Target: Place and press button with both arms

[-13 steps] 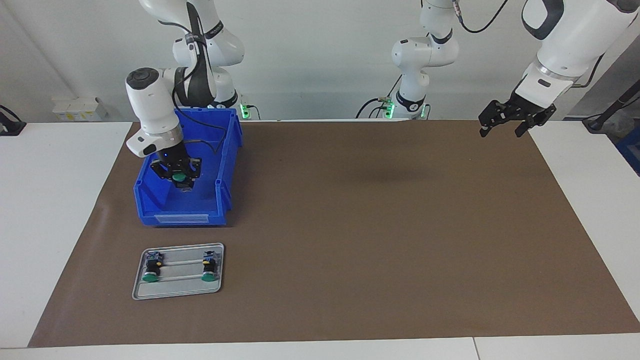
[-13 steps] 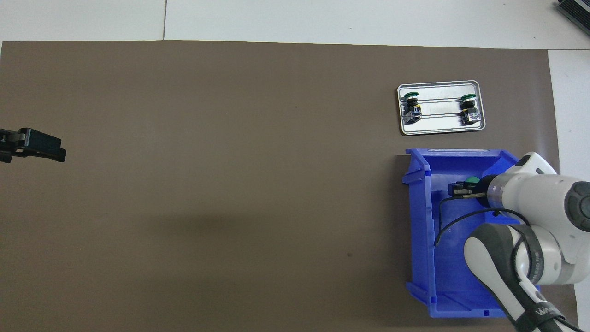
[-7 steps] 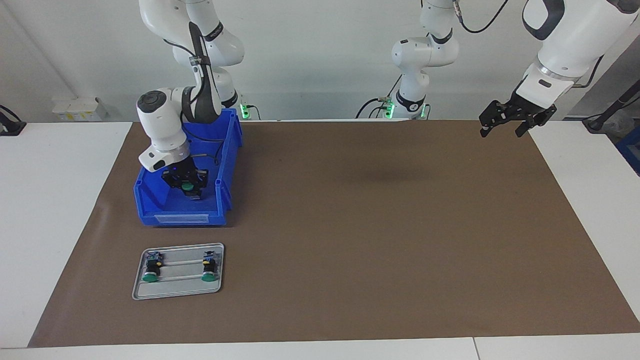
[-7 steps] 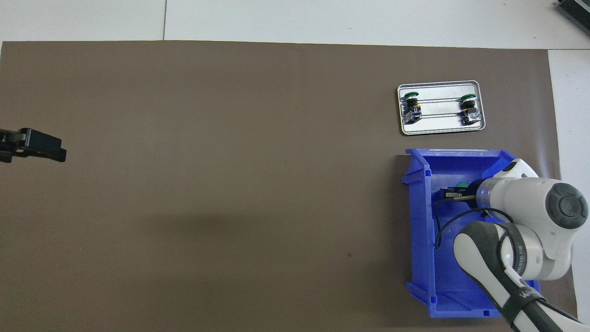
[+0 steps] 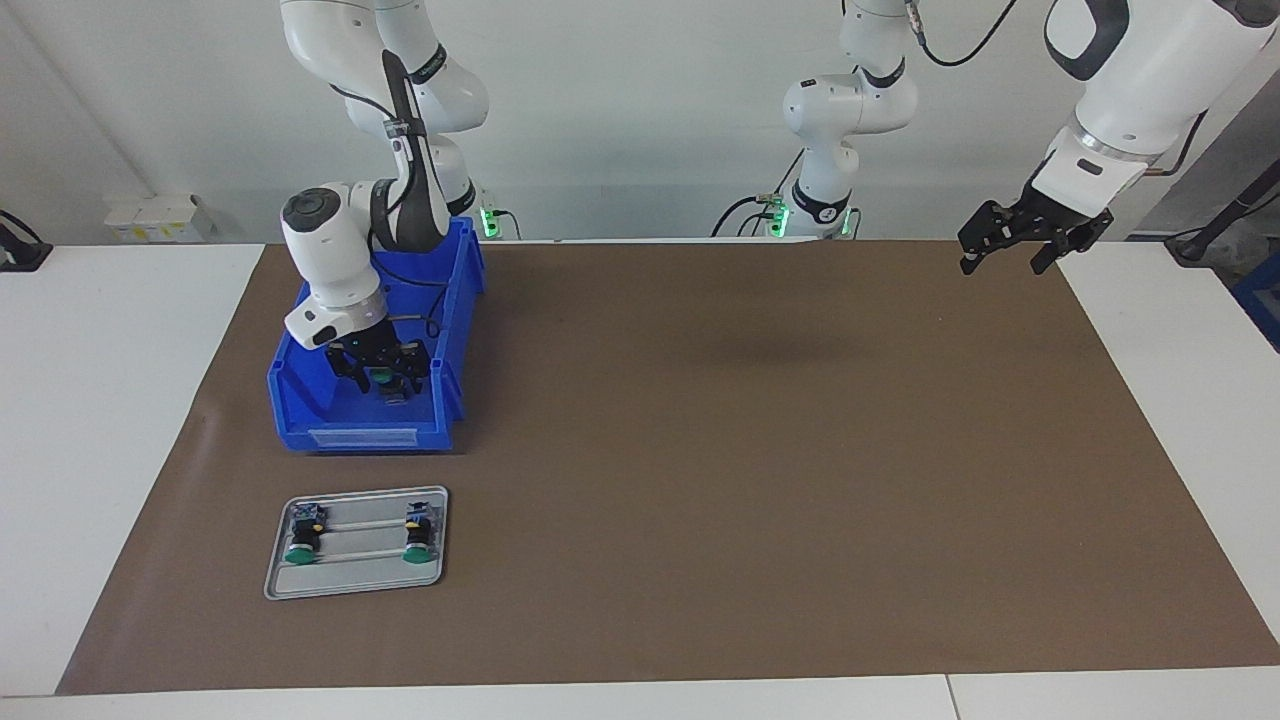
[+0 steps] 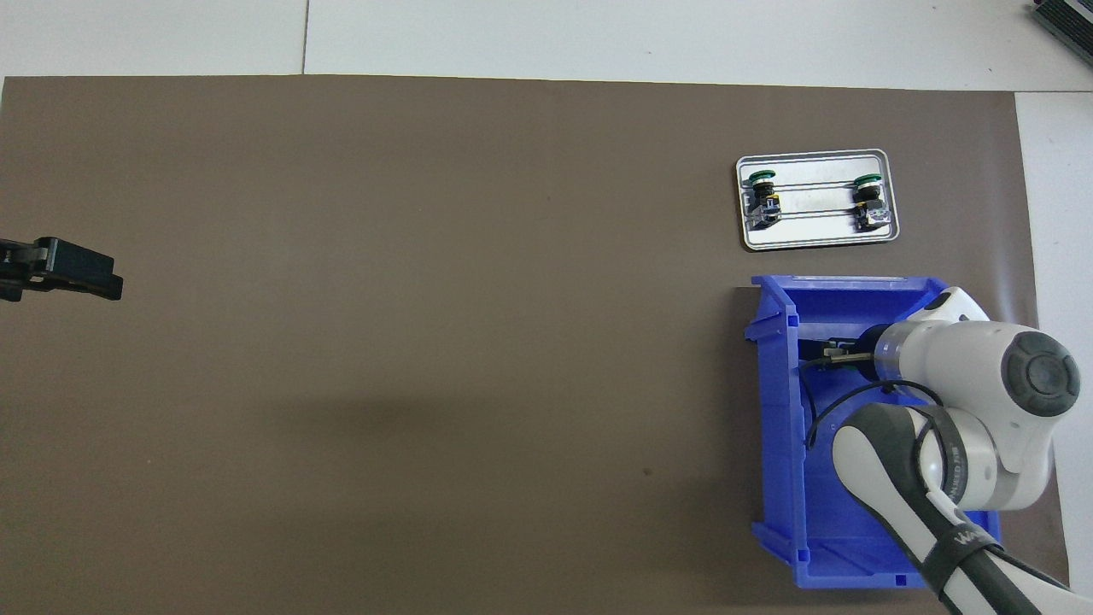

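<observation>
Place step, with the right arm letting go of the button in the bin. In the left half of the facing view the right gripper [image 5: 381, 366] hangs low inside the blue bin [image 5: 360, 437]. Its fingers [image 5: 347, 366] are spread, one on each side of the button [image 5: 382, 378]. The button's green cap shows between them and its base just below, on or close to the bin floor. You cannot tell from either view whether a finger touches it, but it does not look pinched. In the overhead view the wrist covers most of the button.

The left gripper [image 5: 1003, 256] waits with its fingers spread, over the mat's corner in the upper right of the facing view.

The tray [image 5: 355, 592] sits in the lower left of that view, just below the bin. It carries two more buttons [image 5: 301, 540].

By this reading the button has just been released. The next move calls for opening the fingers fully and leaving the button in the bin. Then lift straight up, high enough to clear the bin's front wall, with the gripper empty.
</observation>
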Robot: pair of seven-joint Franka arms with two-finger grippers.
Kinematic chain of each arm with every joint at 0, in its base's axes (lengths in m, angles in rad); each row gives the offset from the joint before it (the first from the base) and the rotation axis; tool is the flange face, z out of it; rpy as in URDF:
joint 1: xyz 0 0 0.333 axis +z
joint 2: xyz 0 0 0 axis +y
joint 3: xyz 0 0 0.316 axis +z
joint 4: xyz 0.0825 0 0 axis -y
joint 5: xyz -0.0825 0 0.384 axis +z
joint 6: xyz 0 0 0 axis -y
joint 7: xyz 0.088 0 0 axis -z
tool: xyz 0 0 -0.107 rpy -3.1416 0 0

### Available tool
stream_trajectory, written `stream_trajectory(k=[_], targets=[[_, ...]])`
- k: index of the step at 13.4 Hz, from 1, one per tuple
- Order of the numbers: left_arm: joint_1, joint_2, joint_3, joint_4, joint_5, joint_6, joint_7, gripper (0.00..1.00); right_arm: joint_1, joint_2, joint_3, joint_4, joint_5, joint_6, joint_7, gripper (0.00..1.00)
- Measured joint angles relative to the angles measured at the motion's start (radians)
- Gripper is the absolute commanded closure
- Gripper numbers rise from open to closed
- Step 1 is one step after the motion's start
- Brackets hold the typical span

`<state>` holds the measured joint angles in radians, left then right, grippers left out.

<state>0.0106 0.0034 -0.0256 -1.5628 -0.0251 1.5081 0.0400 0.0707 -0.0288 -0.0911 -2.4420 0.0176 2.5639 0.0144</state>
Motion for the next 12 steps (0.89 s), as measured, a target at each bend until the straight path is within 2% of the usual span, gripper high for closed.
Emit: stream_trajectory(k=[2, 4, 6, 8, 12], targets=[[0.000, 0.000, 0.000, 0.000, 0.000, 0.000, 0.000, 0.00, 0.000, -0.036, 0.000, 0.086, 0.000, -0.142, 0.000, 0.00], [0.000, 0.000, 0.000, 0.000, 0.000, 0.000, 0.000, 0.00, 0.001, -0.073, 0.000, 0.214, 0.000, -0.322, 0.000, 0.00], [0.000, 0.000, 0.000, 0.000, 0.000, 0.000, 0.000, 0.00, 0.001, -0.086, 0.000, 0.339, -0.001, -0.449, 0.000, 0.00], [0.000, 0.000, 0.000, 0.000, 0.000, 0.000, 0.000, 0.00, 0.001, -0.085, 0.001, 0.460, -0.002, -0.572, 0.000, 0.00], [0.000, 0.000, 0.000, 0.000, 0.000, 0.000, 0.000, 0.00, -0.019, -0.045, 0.000, 0.778, -0.007, -0.926, 0.001, 0.00]])
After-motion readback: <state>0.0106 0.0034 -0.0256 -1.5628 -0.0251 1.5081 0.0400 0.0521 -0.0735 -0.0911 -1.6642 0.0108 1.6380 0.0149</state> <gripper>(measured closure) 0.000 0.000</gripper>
